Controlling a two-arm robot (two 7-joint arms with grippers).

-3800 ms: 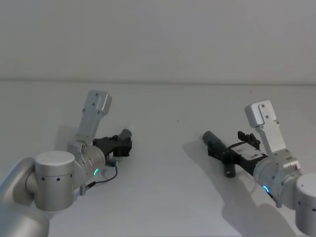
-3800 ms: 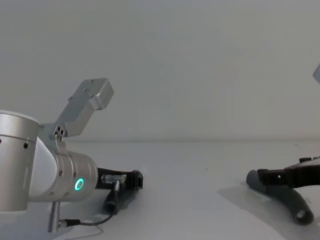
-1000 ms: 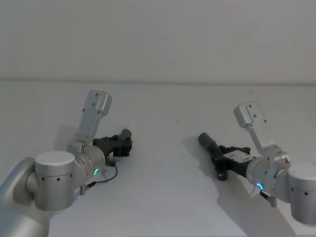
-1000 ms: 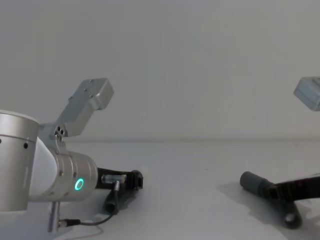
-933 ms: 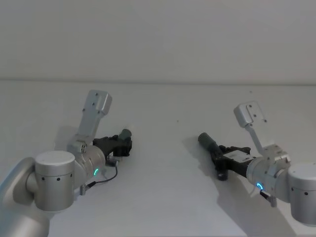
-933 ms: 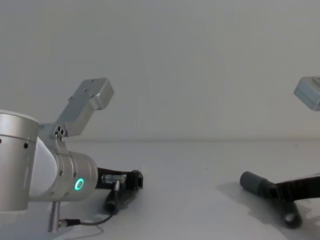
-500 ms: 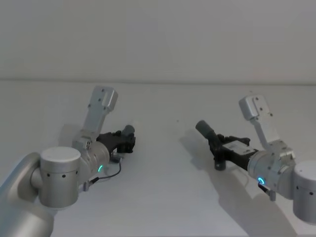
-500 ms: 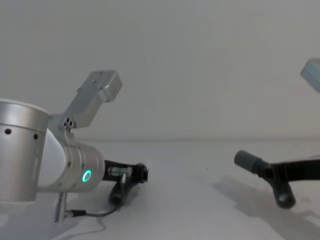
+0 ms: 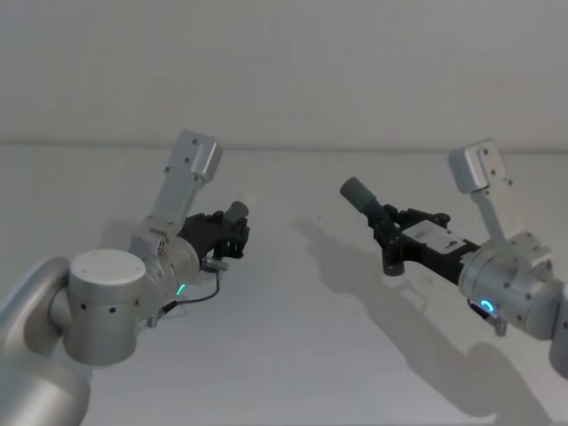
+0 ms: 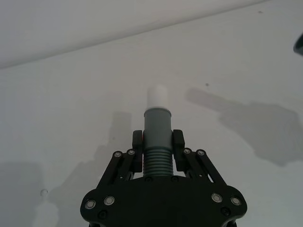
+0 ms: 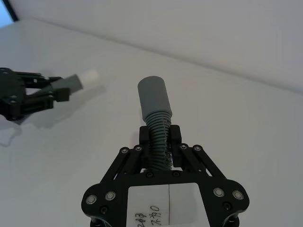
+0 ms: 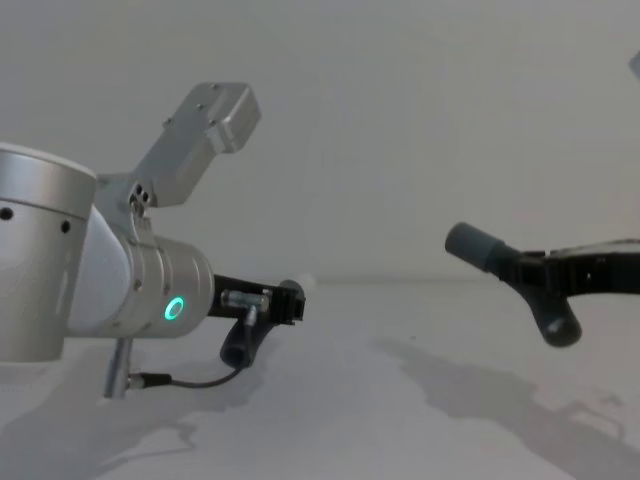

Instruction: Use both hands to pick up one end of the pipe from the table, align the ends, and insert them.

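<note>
a: where's the left gripper (image 9: 229,232)?
b: up off the table (image 9: 293,355), over its left half, jaws clamped on the ribs of the left pipe piece (image 10: 157,158). the tapered cuff (image 10: 157,124) with its whitish tip (image 10: 157,97) sticks out in front.
a: and the right gripper (image 9: 390,235)?
b: over the table's right half, clear of it, jaws closed on the ribs of the right pipe piece (image 9: 380,220). the plain grey sleeve (image 11: 154,97) points toward the table's middle. the two ends are well apart.
</note>
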